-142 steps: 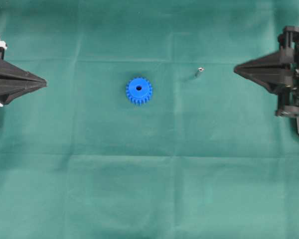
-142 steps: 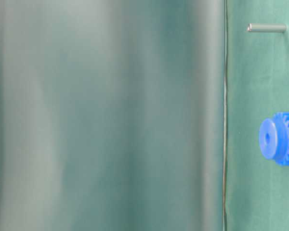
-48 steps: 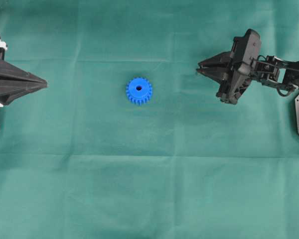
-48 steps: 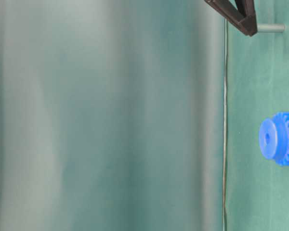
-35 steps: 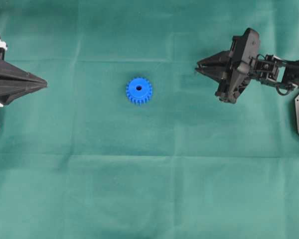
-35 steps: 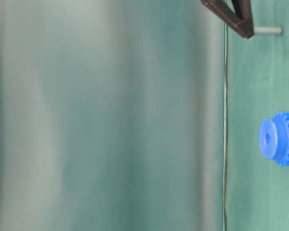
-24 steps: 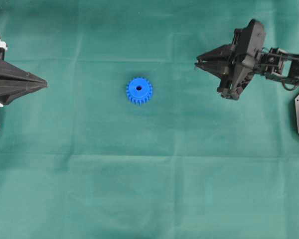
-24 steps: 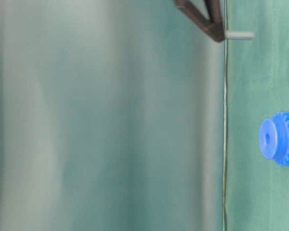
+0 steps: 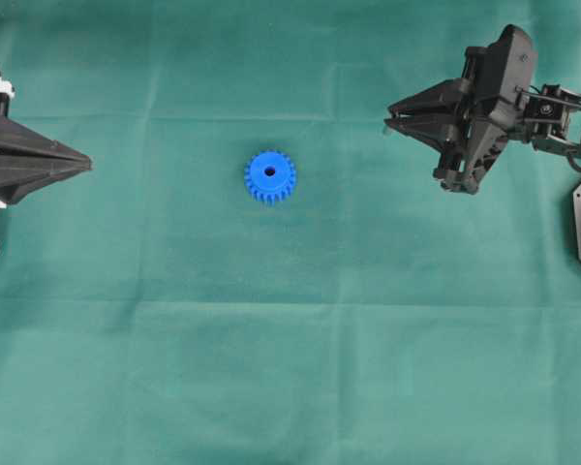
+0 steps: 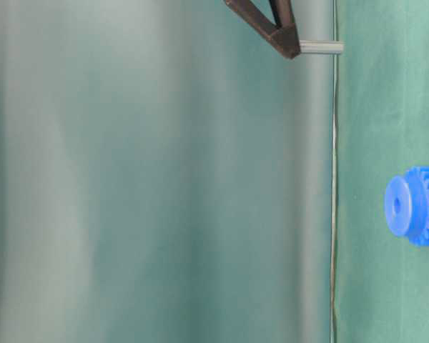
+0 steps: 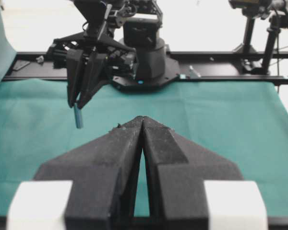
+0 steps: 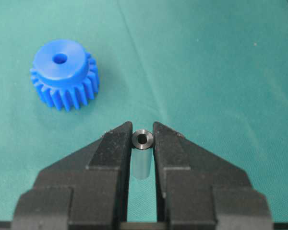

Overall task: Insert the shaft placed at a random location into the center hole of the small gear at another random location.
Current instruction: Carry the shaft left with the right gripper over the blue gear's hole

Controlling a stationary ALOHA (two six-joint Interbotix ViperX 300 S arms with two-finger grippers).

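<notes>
Thin silvery-grey metal shaft (image 12: 142, 155) clamped upright in right gripper (image 12: 142, 143), clear of bright blue plastic toothed gear (image 12: 62, 74), ready for centre hole (image 12: 59, 59). Left gripper (image 11: 142, 127) pressed shut, empty.

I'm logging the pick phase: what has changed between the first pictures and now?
The right gripper came in from the right edge, closed on the shaft that stood on the green cloth right of the small gear, and has lifted it clear of the cloth. The small gear and the shut left gripper have not moved.
</notes>
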